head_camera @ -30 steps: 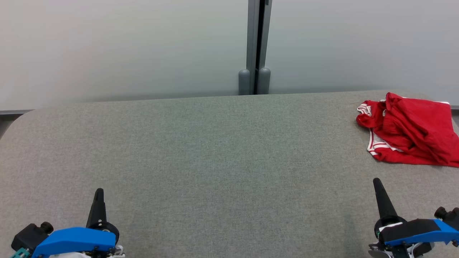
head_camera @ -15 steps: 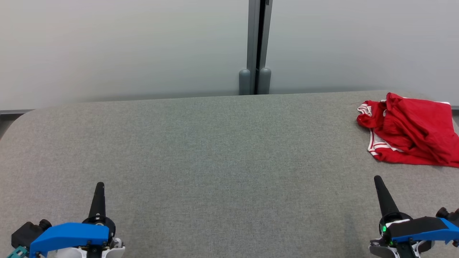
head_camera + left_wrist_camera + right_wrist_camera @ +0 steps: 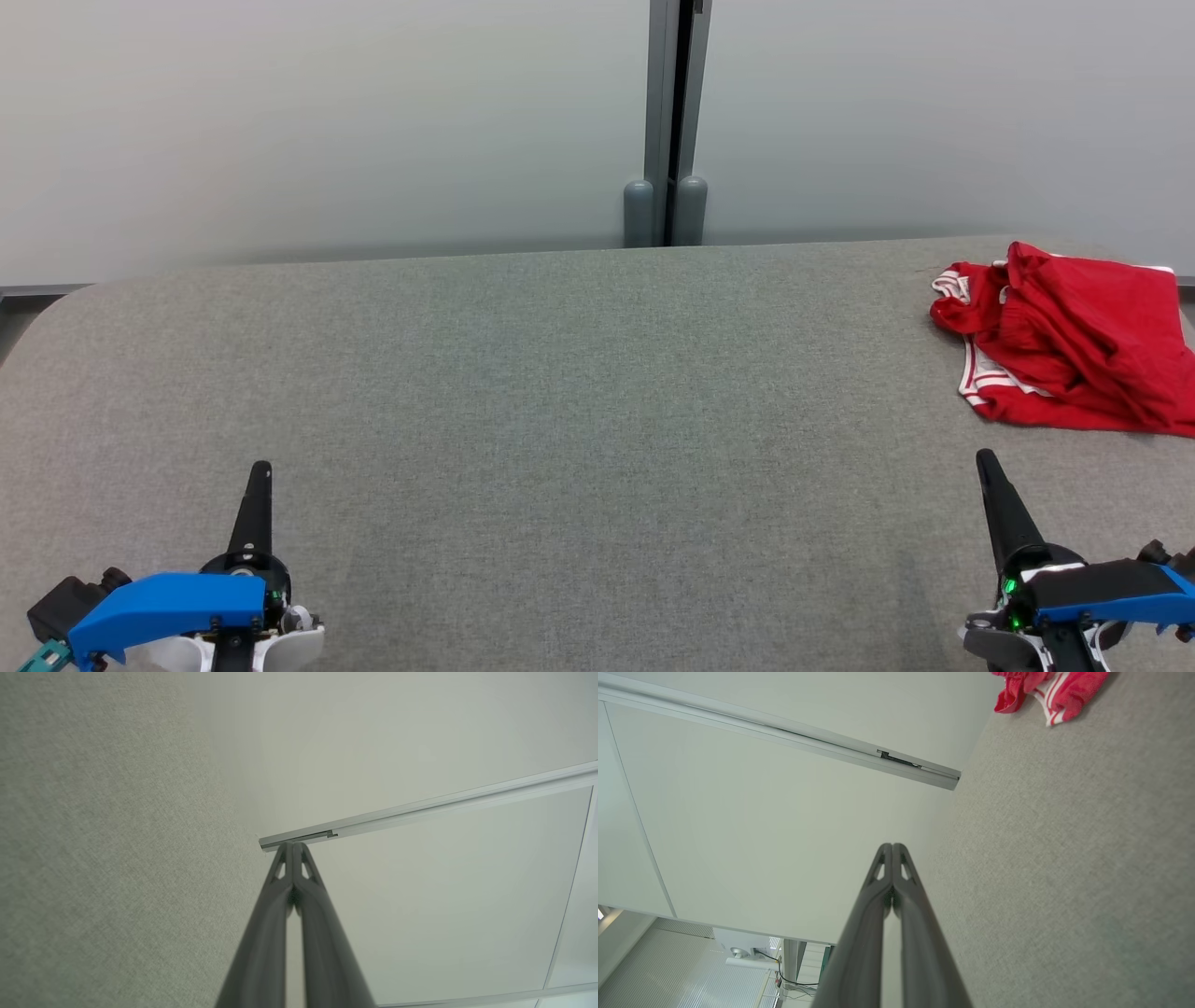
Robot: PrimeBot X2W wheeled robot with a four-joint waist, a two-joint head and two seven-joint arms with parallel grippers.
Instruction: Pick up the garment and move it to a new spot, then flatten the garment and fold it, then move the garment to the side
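Observation:
A crumpled red garment (image 3: 1064, 341) with white striped trim lies at the far right of the grey fabric table (image 3: 579, 392), running off the head view's right edge. Its trimmed corner (image 3: 1048, 693) shows at the top of the right wrist view. My right gripper (image 3: 984, 459) is shut, hovering at the lower right, a short way in front of the garment and apart from it. At the lower left my left gripper (image 3: 261, 469) is shut too, far from the garment. Both pairs of fingertips (image 3: 293, 846) (image 3: 892, 847) meet with nothing between them.
Pale wall panels (image 3: 327, 121) rise behind the table, split by a grey post (image 3: 665, 121) at the middle. The table's corner at the far left (image 3: 56, 303) is rounded. Wide bare cloth lies between the two grippers.
Both grippers have crept slightly forward, away from me, the left tip and the right tip each a little higher in the head view. The garment has not moved.

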